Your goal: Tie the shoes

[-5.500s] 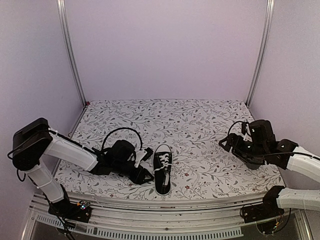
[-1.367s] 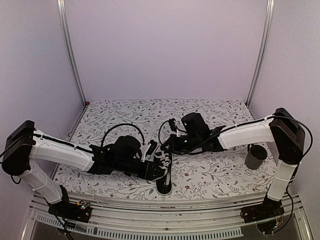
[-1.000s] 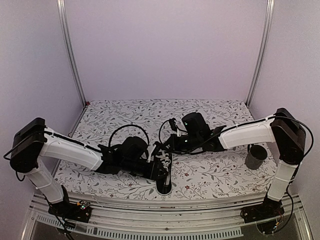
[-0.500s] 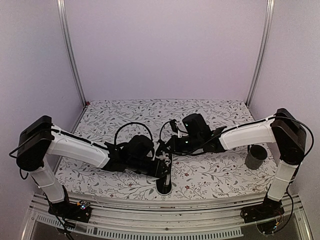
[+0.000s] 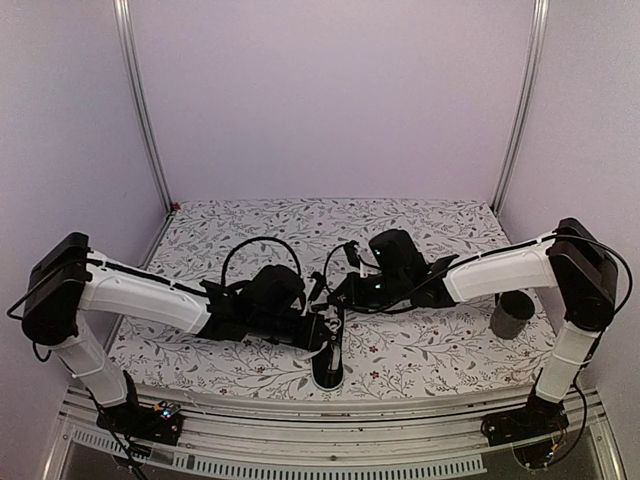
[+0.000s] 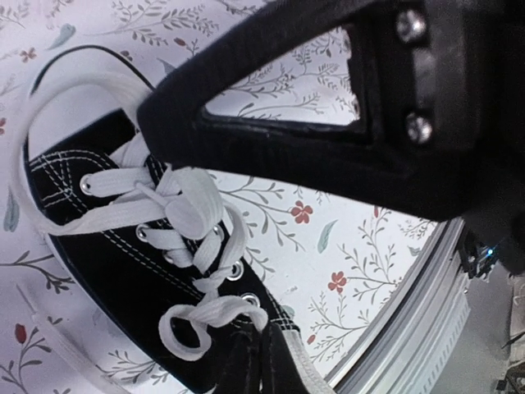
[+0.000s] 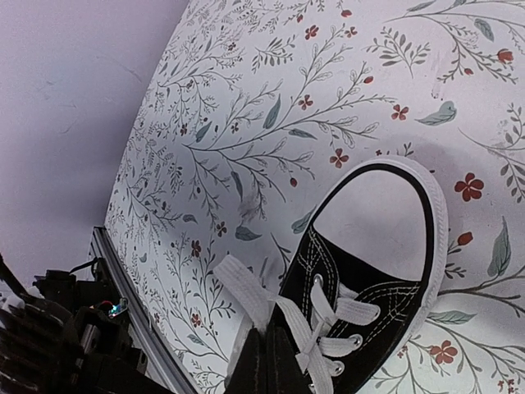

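Two grippers met over the shoe, which lay near-centre on the table, heel toward the near rail. Left gripper, in from the left, had its fingers pressed together, seemingly pinching one of the laces. Right gripper, in from the right, was nipped tight on another strand. Probably one end each, so they could be crossed. Arms crowded the shoe's left and right sides. Open table lay far and under the right arm, up to the mug. The rail left little room nearward.
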{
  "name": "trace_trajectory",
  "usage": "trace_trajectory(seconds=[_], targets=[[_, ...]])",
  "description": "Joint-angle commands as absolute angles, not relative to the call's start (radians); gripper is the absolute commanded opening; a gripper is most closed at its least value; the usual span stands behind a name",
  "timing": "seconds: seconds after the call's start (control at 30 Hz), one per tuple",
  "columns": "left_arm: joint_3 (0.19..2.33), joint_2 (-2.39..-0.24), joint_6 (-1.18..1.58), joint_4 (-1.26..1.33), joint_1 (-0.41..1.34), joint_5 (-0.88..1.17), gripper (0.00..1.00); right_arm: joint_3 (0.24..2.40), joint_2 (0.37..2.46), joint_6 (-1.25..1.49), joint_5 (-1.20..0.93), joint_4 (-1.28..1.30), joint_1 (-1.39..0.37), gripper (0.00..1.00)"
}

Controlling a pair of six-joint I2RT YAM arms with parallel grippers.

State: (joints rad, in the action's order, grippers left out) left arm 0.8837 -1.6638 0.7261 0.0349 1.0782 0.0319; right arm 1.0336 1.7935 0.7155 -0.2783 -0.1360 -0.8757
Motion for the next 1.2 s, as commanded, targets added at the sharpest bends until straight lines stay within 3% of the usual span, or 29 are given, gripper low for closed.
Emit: trace_trajectory(seconds=[0.0,0.33,0.7,0.73,0.83,0.9,1.0,1.17], targets=[[0.873,-1.601,0.707,0.016,1.092,0.024,0.00,1.012,1.745,0.718,-0.262,-0.153,-0.866,0.02],[0.860,-1.527,0.489,0.021,1.082,0.084,0.00,1.116,1.849,0.650,-0.445,-0.160,-0.901,0.02],[0.802,-1.496,0.486,0.056,1.049,0.108,0.00,1.231,1.978,0.639,-0.599,-0.189,-0.954,0.03],[0.799,-1.496,0.488,0.059,1.048,0.108,0.00,1.225,1.972,0.641,-0.584,-0.189,-0.953,0.06],[0.791,-1.497,0.491,0.070,1.047,0.107,0.00,1.206,1.934,0.640,-0.538,-0.192,-0.950,0.31],[0.783,-1.499,0.498,0.081,1.047,0.108,0.00,1.178,1.903,0.638,-0.515,-0.194,-0.937,0.43],[0.776,-1.502,0.507,0.095,1.048,0.107,0.00,1.139,1.844,0.634,-0.480,-0.194,-0.915,0.53],[0.773,-1.505,0.542,0.101,1.045,0.076,0.00,1.033,1.717,0.635,-0.402,-0.201,-0.868,0.61]])
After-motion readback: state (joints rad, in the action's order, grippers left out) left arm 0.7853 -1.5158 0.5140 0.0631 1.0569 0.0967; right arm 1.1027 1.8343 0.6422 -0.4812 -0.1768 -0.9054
